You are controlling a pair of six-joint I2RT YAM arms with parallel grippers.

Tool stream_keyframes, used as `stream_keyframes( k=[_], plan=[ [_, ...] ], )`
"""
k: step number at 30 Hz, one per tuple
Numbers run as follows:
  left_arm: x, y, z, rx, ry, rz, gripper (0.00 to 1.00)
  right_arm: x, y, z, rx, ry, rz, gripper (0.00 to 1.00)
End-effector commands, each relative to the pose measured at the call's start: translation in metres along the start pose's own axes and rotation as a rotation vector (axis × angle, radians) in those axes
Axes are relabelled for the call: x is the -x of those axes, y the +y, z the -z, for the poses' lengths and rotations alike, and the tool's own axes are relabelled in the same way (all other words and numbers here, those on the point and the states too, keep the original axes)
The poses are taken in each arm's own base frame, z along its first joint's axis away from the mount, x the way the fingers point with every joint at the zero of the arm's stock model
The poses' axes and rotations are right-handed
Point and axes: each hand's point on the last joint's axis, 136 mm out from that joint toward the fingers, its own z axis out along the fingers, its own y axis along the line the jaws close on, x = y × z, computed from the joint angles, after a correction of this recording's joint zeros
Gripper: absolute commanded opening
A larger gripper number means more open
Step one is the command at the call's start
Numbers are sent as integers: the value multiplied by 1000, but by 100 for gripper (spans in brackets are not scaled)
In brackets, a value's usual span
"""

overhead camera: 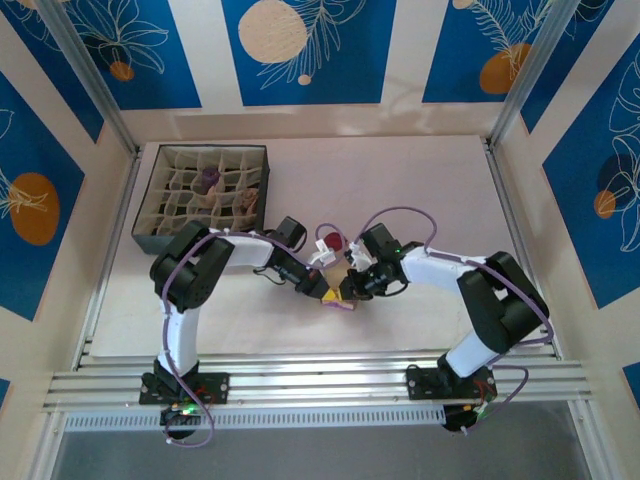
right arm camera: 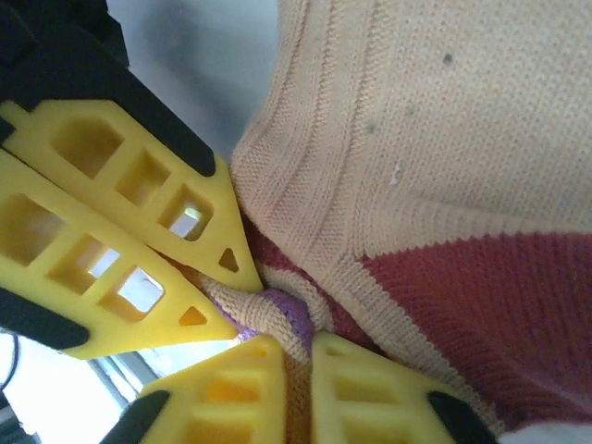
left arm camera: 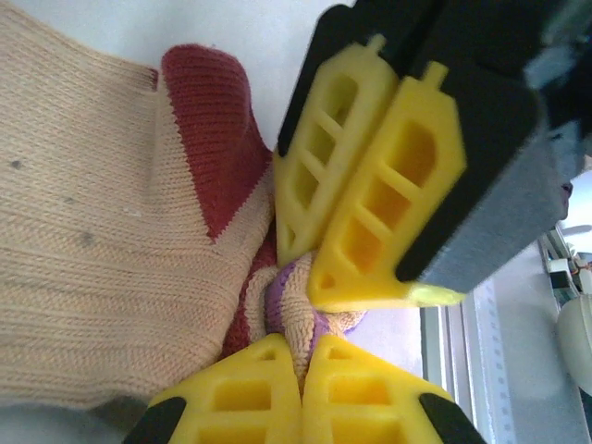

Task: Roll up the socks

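the tan knit sock with a dark-red toe (left arm camera: 102,250) lies in the middle of the white table (overhead camera: 430,190). it looks soft, light and floppy, so i would pinch a bunched edge. my left gripper (left arm camera: 301,347) and right gripper (right arm camera: 296,344) both squeeze its striped end tight.

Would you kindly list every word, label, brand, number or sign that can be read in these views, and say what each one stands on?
None: no text can be read here.
The tan sock, the left end effector, the right end effector and the divided box carry no lettering or labels.
The blue wall panels bear leaf and circle patterns, no words.
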Motion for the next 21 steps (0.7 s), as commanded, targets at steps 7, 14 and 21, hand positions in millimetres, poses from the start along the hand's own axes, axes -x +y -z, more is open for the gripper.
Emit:
stream_keyframes(
  k=[7, 14, 21],
  plan=[
    [-4, 3, 21, 189, -78, -299, 19, -22, -44, -7, -221, 205, -178, 0],
    [7, -30, 38, 348, -201, -722, 25, -25, -46, -16, -228, 285, -189, 0],
    [-7, -30, 21, 625, -36, -1062, 31, -23, -37, -21, -154, 291, -185, 0]
  ],
)
